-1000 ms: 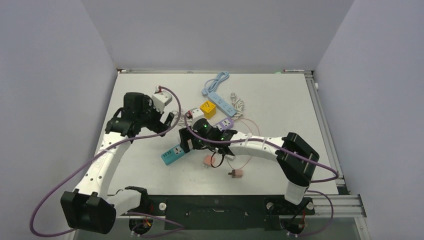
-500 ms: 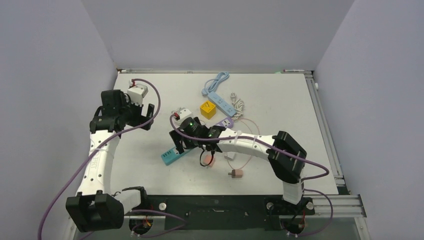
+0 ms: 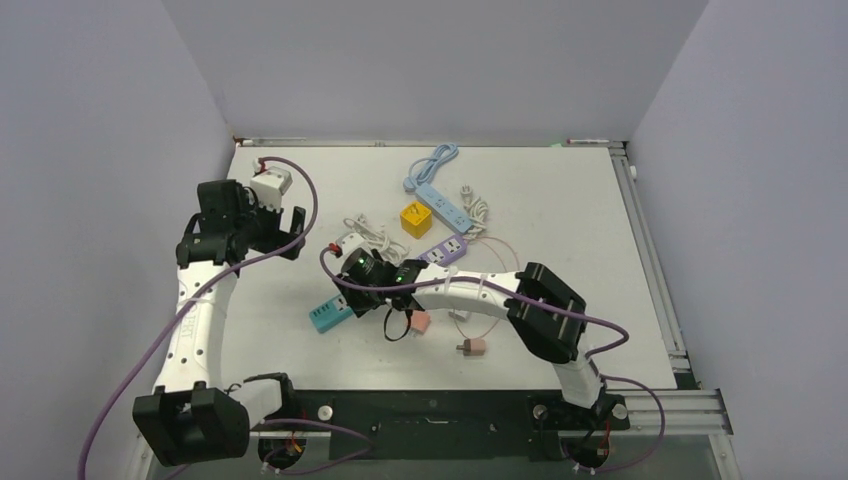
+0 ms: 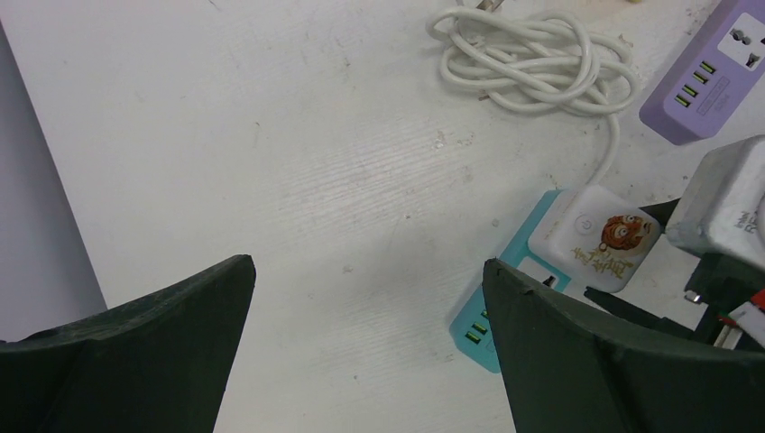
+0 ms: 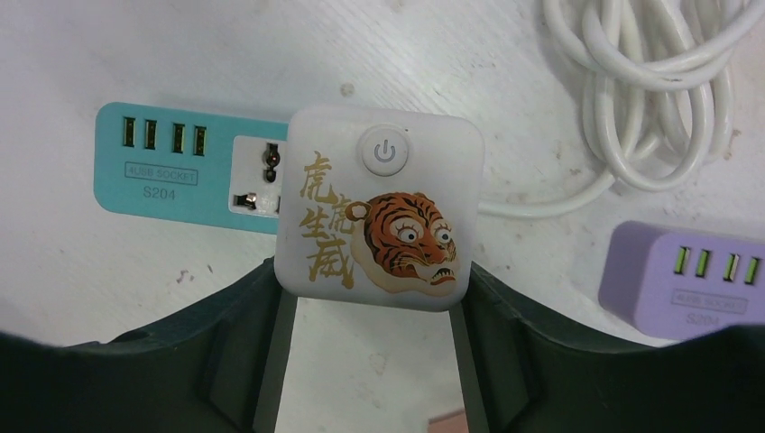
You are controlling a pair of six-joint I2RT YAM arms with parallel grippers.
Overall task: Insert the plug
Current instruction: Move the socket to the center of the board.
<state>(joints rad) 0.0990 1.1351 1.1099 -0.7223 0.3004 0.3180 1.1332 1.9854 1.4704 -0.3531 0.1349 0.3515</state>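
Observation:
My right gripper [image 5: 374, 289] is shut on a white square plug [image 5: 379, 212] with a tiger picture and a power button. The plug sits over the right end of a teal power strip [image 5: 171, 167]. The strip's socket shows just left of the plug, partly covered by it. I cannot tell whether the plug touches the strip. In the top view the right gripper [image 3: 352, 290] is above the teal strip [image 3: 325, 317]. My left gripper [image 4: 367, 266] is open and empty, high over bare table to the left [image 3: 285, 225]. It sees the plug [image 4: 595, 239] and the strip [image 4: 487, 325].
A coiled white cable [image 3: 372, 232] runs from the teal strip. A purple strip [image 3: 448, 248], a yellow cube [image 3: 415, 217] and a light blue strip [image 3: 440, 200] lie behind. Two pink adapters [image 3: 420, 322] [image 3: 473, 346] lie in front of the right arm.
My right gripper has moved left with the plug, and the teal strip has shifted left and nearer. My left arm drew back to the left, then held still.

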